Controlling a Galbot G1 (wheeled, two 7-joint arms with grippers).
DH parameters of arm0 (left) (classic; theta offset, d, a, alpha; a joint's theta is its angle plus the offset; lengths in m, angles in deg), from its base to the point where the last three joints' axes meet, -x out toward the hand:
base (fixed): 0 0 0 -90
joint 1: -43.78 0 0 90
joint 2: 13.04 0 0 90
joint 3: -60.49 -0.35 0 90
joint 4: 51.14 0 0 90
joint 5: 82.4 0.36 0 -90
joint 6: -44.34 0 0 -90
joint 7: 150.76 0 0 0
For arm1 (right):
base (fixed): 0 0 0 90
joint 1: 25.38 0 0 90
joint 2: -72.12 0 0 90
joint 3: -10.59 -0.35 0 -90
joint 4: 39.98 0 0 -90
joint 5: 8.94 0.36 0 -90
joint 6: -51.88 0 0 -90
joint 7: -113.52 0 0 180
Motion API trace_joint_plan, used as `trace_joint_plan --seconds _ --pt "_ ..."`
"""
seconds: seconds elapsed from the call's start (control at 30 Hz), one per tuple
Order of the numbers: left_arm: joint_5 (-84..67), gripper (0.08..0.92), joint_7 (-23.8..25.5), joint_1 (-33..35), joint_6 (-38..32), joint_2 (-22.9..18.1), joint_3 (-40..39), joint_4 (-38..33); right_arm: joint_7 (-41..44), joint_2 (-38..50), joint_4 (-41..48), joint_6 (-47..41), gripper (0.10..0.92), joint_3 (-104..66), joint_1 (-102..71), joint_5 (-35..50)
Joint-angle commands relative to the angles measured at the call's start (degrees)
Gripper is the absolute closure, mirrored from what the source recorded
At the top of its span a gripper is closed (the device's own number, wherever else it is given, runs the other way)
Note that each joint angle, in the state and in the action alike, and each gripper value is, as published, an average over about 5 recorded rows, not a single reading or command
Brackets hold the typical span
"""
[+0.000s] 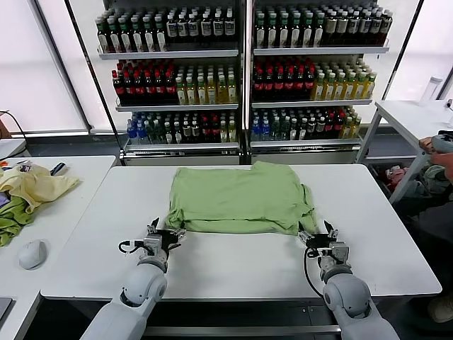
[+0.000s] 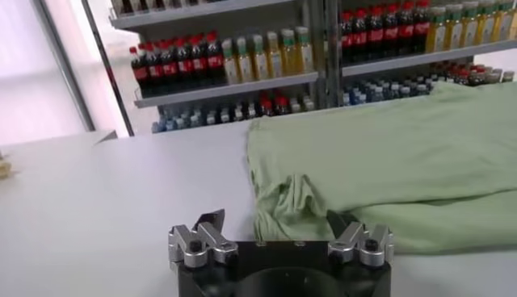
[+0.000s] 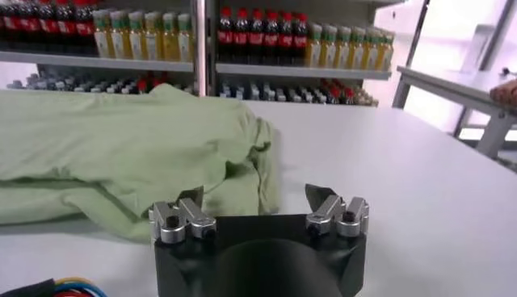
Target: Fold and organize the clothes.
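The light green shirt lies folded in half on the white table, its plain back side up; collar, buttons and graphic are hidden. My left gripper is open at the shirt's near left corner, the bunched fabric just ahead of its spread fingers. My right gripper is open at the near right corner, with the shirt's edge in front of it. Neither gripper holds cloth.
A shelf of bottled drinks stands behind the table. A side table at left carries a pale yellow garment, a darker green cloth and a grey mouse. A person's arm shows at right.
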State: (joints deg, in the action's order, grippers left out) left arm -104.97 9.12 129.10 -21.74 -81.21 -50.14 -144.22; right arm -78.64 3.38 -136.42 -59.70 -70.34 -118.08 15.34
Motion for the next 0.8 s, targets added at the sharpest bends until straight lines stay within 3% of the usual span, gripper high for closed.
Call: trace_joint_plan --seconds 0.03,0.6,0.8 --pt "-1.5 0.280 0.0 -1.4 0.3 -0.2 -0.4 1.9 -0.7 0.0 0.6 -1.7 0.326 0.5 0.0 3.5" --pt "-3.1 0.774 0.4 -0.7 0.0 -0.2 -0.3 0.8 0.6 1.7 -0.6 -2.1 0.814 2.0 0.0 5.0" --pt "-3.6 0.893 0.4 3.0 0.3 0.7 0.6 -5.1 1.0 3.2 -4.6 -1.9 0.867 0.9 -3.2 5.1"
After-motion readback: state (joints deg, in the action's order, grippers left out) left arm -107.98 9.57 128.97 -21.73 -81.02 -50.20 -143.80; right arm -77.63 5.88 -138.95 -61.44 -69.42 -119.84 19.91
